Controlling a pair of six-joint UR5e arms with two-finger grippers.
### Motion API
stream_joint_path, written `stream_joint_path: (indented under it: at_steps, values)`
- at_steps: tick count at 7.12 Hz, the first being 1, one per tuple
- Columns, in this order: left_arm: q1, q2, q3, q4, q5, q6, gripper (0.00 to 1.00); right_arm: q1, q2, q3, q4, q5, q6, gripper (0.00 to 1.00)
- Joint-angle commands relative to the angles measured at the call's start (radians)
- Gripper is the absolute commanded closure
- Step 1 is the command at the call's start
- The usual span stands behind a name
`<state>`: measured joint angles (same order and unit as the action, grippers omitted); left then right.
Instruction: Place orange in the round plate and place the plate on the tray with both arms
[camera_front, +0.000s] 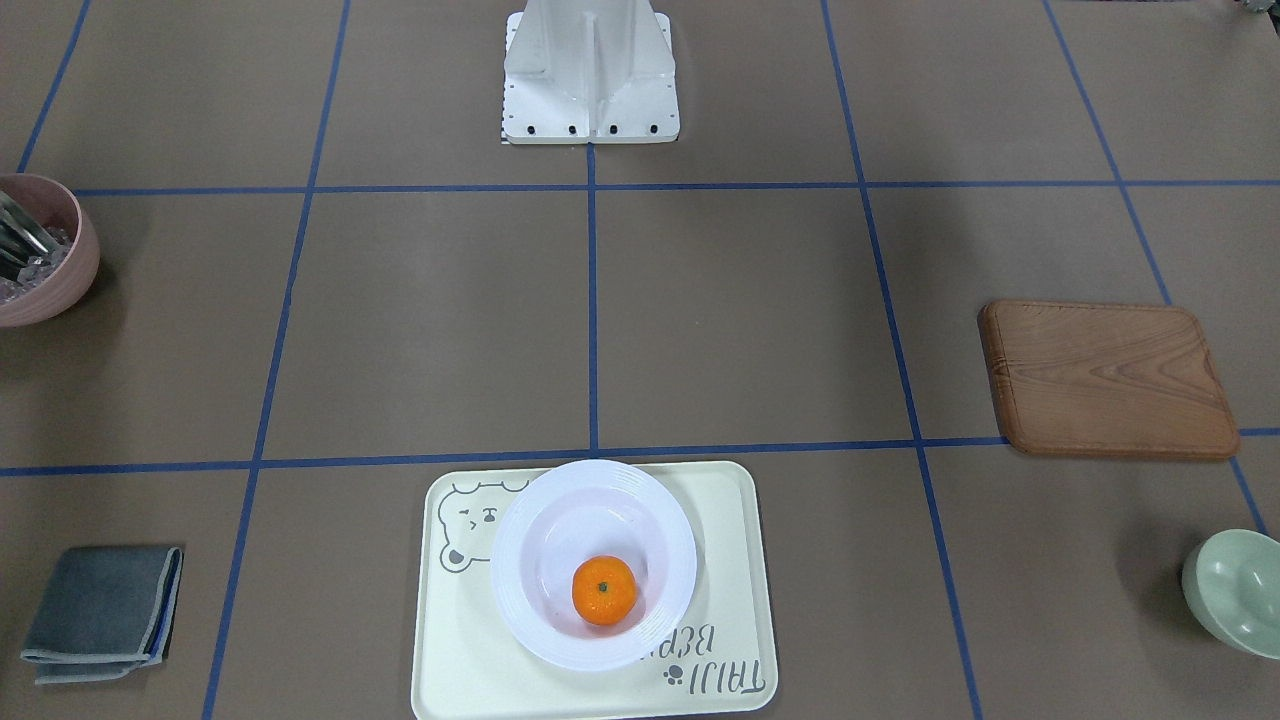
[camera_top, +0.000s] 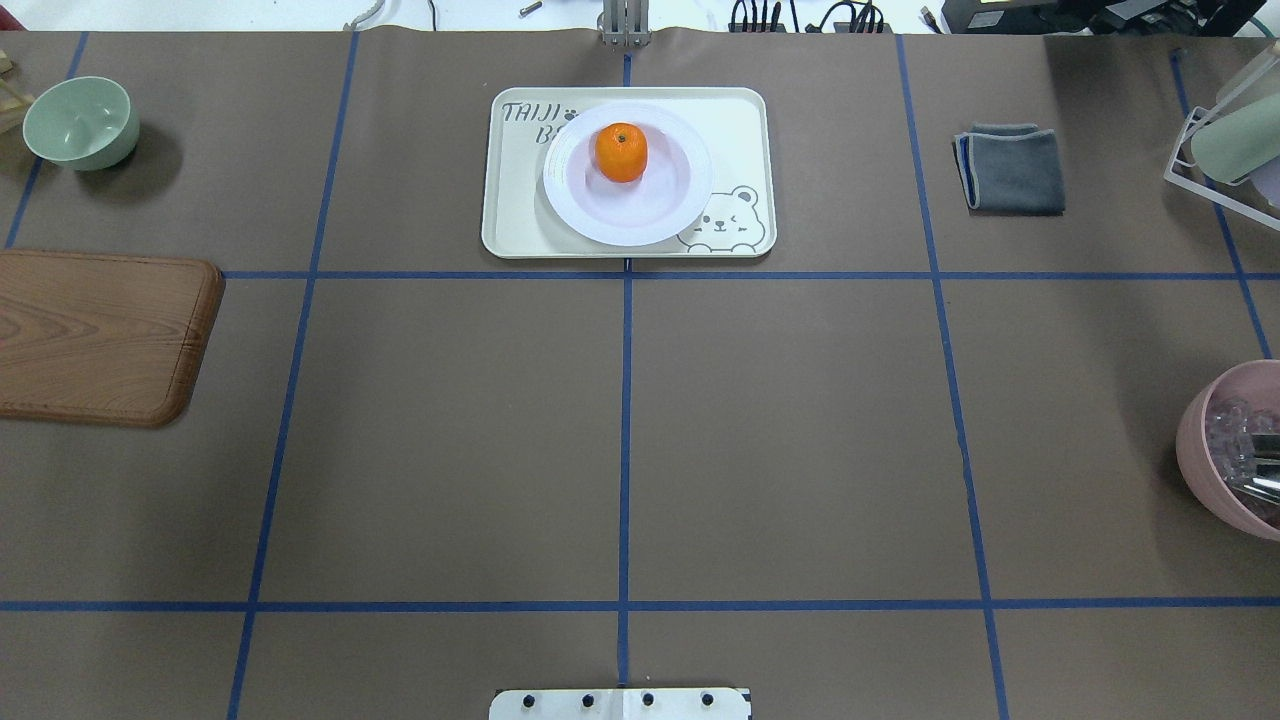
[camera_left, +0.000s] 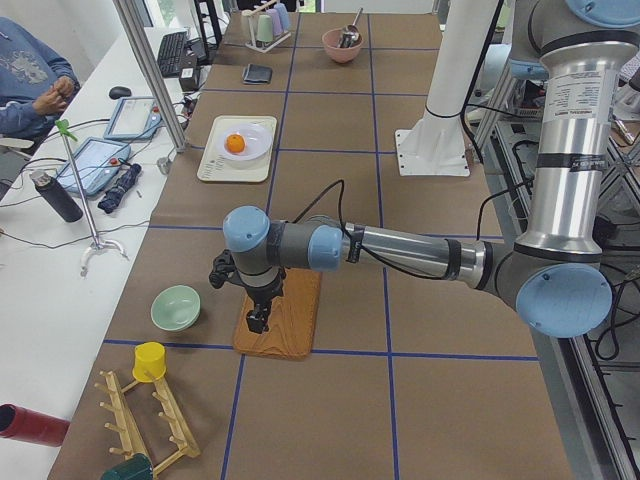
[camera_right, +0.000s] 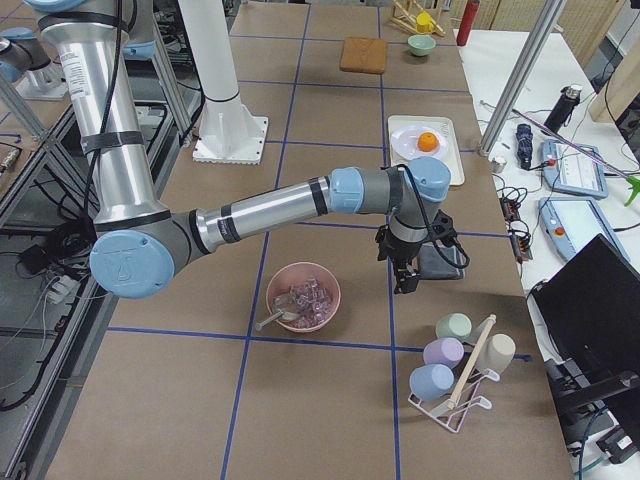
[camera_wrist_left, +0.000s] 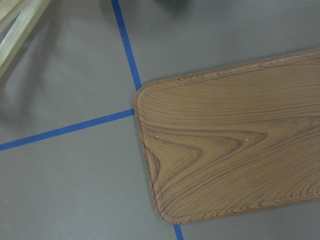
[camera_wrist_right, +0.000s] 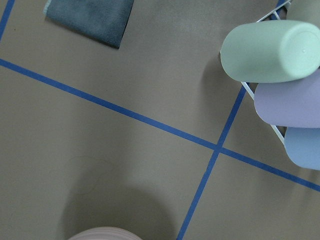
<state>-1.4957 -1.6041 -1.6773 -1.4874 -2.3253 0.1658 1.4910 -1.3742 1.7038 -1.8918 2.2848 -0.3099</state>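
The orange (camera_front: 604, 590) (camera_top: 621, 152) lies inside the round white plate (camera_front: 520, 530) (camera_top: 660, 215). The plate rests on the cream bear tray (camera_front: 720, 520) (camera_top: 740, 120) at the table's far middle. Both arms are away from it and show only in the side views. The left gripper (camera_left: 257, 320) hangs over the wooden board. The right gripper (camera_right: 405, 283) hangs beside the grey cloth near the pink bowl. Both grippers are open. Neither wrist view shows fingers.
A wooden board (camera_top: 95, 335) (camera_wrist_left: 235, 145) and a pale green bowl (camera_top: 80, 120) sit on the robot's left. A folded grey cloth (camera_top: 1010, 167), a pink bowl (camera_top: 1230, 450) and a rack of cups (camera_right: 455, 370) sit on its right. A person (camera_left: 30, 80) sits past the table.
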Motion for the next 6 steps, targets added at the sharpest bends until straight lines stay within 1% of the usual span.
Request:
stream_joint_path:
  at_steps: [1,2,3,6]
  values:
    - [-0.001,0.006,-0.010,-0.001,0.000,0.000,0.02,0.000,-0.002,0.002,-0.001,0.001,0.000,0.00]
    - [-0.003,0.019,-0.025,-0.001,0.000,0.001,0.02,0.000,-0.003,0.004,-0.001,0.001,0.000,0.00]
    - [-0.003,0.060,-0.074,-0.001,0.000,0.000,0.02,0.000,-0.006,0.007,-0.001,0.002,0.000,0.00]
    - [0.000,0.062,-0.082,0.001,0.000,-0.005,0.02,0.000,-0.008,0.008,-0.001,0.002,0.000,0.00]
